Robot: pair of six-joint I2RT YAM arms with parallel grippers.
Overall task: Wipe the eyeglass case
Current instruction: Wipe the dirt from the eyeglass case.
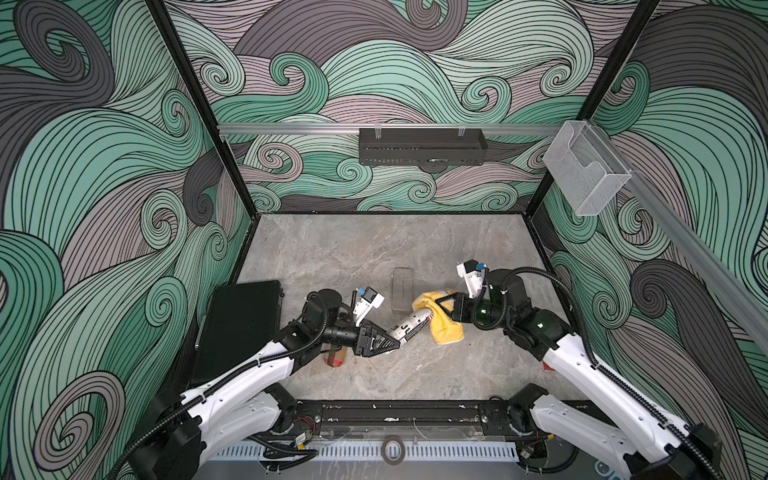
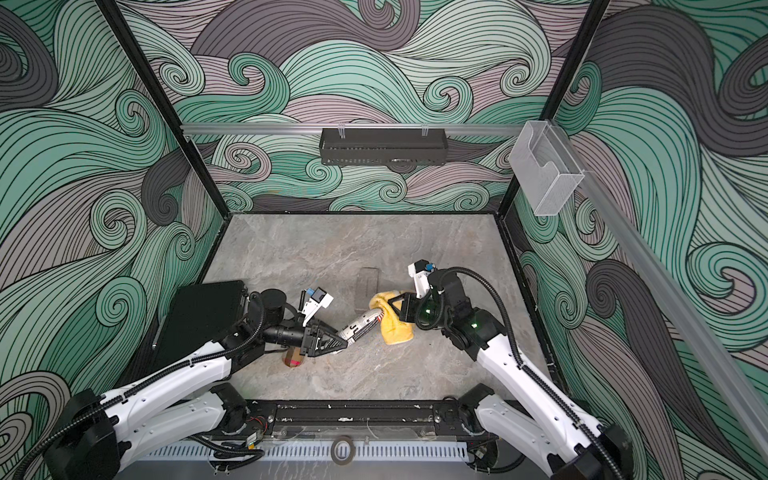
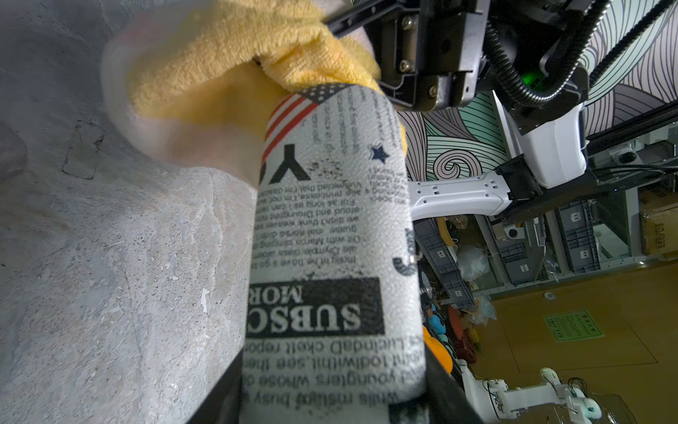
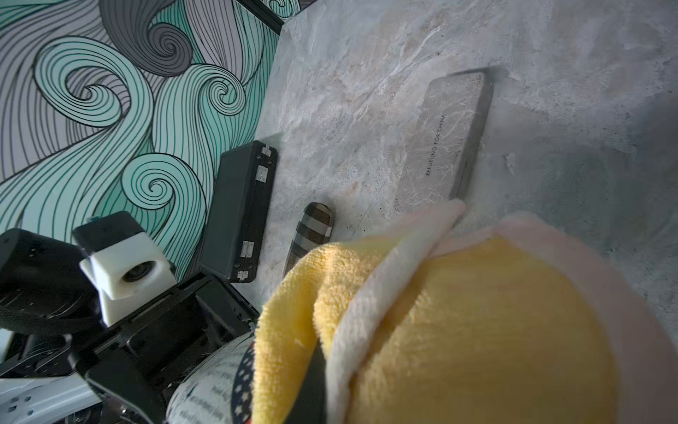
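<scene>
Left wrist view: my left gripper clamps one end of the newspaper-print eyeglass case over the table; my right gripper pinches the yellow cloth onto its other end. Likely stiff, light, grainy: end grip suffices.

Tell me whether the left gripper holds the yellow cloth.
No, the left gripper is shut on the newsprint case, and the right gripper holds the yellow cloth.

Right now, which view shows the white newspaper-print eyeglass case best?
The left wrist view: the white newspaper-print eyeglass case fills the frame, its text readable. Both top views show it small, one end covered by the yellow terry cloth. The right wrist view catches only one end.
</scene>
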